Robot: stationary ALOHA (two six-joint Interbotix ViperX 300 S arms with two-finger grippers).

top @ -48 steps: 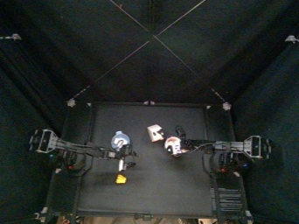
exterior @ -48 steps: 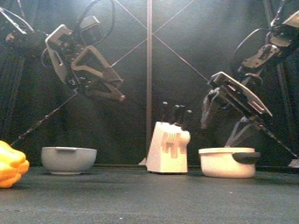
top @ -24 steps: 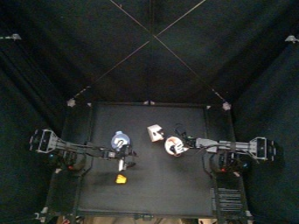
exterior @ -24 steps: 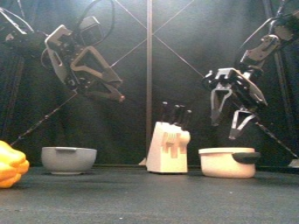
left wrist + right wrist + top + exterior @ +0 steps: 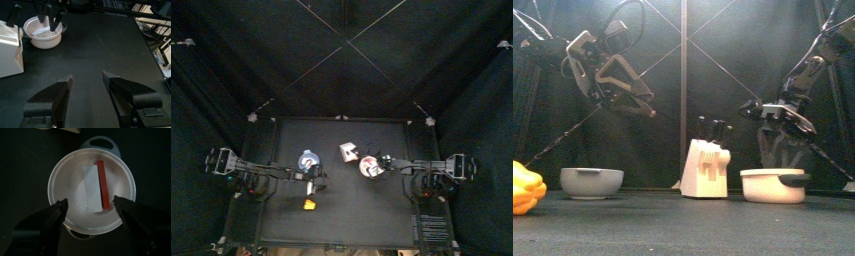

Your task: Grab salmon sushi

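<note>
Right gripper [image 5: 91, 210], jaws spread wide over white handled pot [image 5: 70, 175]; should straddle the red-topped salmon sushi [image 5: 96, 185] squarely before closing.

Nothing blocks the white pot's [image 5: 93, 193] open mouth. The knife block [image 5: 707, 167] stands close beside it, toward the table's [image 5: 338, 225] middle.

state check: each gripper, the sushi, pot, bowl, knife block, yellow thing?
Right gripper: open, above the pot.
Left gripper: open, empty, over bare table.
Salmon sushi: lying in the pot, not gripped.
White pot: upright, no lid.
Grey bowl: upright.
Knife block: upright, knives in it.
Yellow object: on the table, untouched.
</note>
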